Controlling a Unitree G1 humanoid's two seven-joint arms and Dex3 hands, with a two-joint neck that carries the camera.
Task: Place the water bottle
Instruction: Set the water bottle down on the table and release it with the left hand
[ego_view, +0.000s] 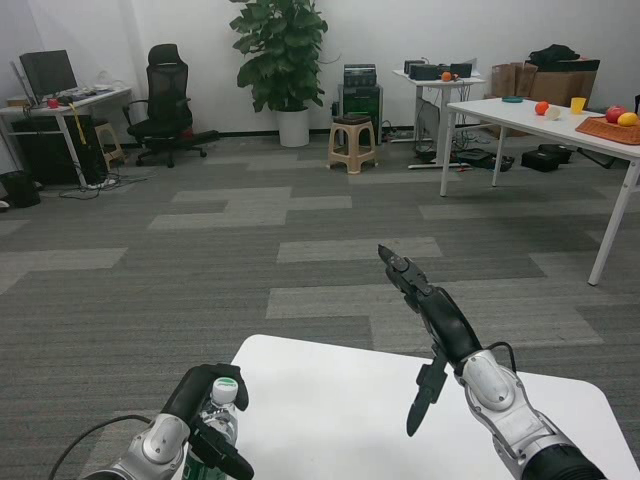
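Left hand, low at 7 o'clock by the near-left edge of the white bench, has its fingers wrapped around the body of the water bottle. That bottle stands upright with its white cap showing just above the fingers, its lower body cut off by the frame. Right hand hangs above the bench at 5 o'clock, fingers stretched apart and pointing away, holding nothing.
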